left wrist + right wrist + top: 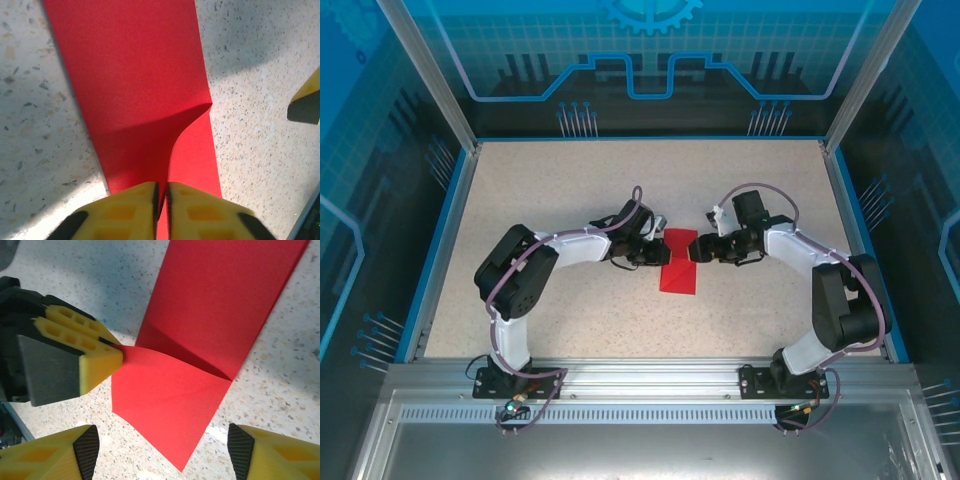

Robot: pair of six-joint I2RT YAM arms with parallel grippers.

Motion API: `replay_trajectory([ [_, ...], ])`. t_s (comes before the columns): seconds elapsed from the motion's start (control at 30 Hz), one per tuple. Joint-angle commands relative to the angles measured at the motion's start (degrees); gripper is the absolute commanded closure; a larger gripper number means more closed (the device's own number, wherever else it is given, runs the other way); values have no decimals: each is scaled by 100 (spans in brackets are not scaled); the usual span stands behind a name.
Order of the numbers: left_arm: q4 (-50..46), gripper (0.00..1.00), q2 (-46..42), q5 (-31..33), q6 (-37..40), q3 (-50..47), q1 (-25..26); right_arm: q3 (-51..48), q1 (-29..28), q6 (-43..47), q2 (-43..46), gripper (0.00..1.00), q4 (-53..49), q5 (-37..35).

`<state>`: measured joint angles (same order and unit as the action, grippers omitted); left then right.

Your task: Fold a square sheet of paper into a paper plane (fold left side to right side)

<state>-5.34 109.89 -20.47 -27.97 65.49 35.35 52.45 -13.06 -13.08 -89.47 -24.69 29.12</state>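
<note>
The left gripper (161,200) pinched a raised corner of the halved paper (135,75), no plane yet, as the right gripper (163,447) gaped opposite.

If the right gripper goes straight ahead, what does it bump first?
Most likely the red paper: its lifted flap lies straight ahead of the open right gripper. The left gripper pinching it sits slightly aside; depth is unclear.

I'm going through all three feeds and I'm not reading any text, numbers or brand marks anywhere. The closest thing I'm getting is a gear symbol (651,12) printed on the blue back panel (770,50), and it's carrying no lettering I can make out.
</note>
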Motion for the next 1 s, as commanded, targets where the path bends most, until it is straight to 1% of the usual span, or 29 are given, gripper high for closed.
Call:
replay_trajectory([
  [0.0, -86, 90, -207, 174, 149, -139, -39, -123, 171, -187, -100, 28, 366, 527],
  [0.17, -4, 92, -349, 260, 149, -289, -44, -173, 261, -350, -274, 25, 651, 901],
  [0.27, 34, 92, -405, 314, 127, -359, -33, -173, 266, -412, -472, 27, 748, 1118],
  [0.47, 51, 91, -433, 308, 133, -380, -38, -102, 232, -599, -840, 32, 992, 1485],
  [0.73, 49, 91, -441, 348, 124, -396, -40, 114, 57, -716, -1369, 44, 1060, 1543],
  [0.8, 46, 89, -467, 359, 124, -399, -43, 138, 2, -761, -1474, 50, 1140, 1647],
  [0.83, 53, 87, -491, 367, 116, -405, -44, 151, -20, -766, -1507, 54, 1161, 1679],
  [0.87, 86, 84, -517, 368, 94, -423, -41, 149, -26, -782, -1514, 60, 1204, 1713],
  [0.9, 127, 80, -567, 376, 68, -463, -53, 139, -38, -804, -1504, 68, 1272, 1754],
  [0.97, 297, 72, -718, 345, -36, -603, -84, 111, -17, -845, -1411, 92, 1379, 1773],
])
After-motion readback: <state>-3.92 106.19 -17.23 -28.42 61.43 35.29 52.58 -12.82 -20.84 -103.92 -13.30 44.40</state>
